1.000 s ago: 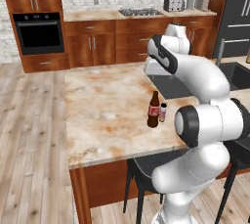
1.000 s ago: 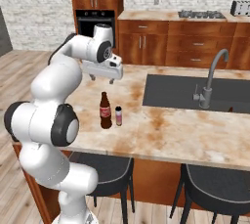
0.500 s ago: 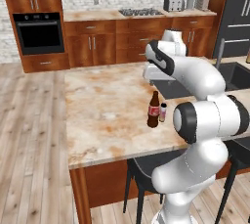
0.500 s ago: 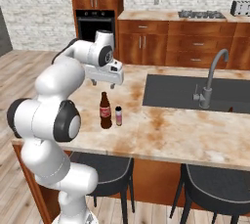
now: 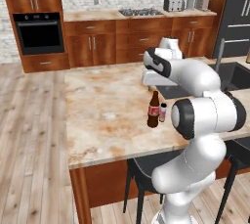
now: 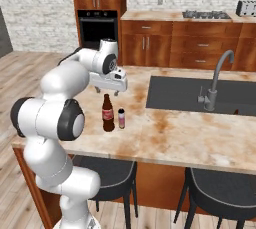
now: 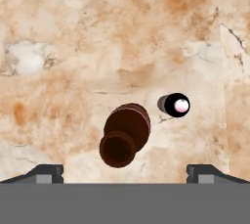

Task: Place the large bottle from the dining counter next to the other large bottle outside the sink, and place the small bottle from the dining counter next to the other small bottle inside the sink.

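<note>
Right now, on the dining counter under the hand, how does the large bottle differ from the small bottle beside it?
The large bottle is dark brown glass with a narrow neck and a red label; the small bottle is pale pink with a dark cap. The large bottle stands about twice as tall as the small bottle. Both stand upright, side by side but apart, on the dining counter, below the open gripper, neither held.

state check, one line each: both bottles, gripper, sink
large bottle: upright on the dining counter, not held.
small bottle: upright beside it, capped, apart from it.
gripper: open, above the bottles, holding nothing.
sink: a small reddish-brown thing shows at the basin's near edge; no water at the faucet.
</note>
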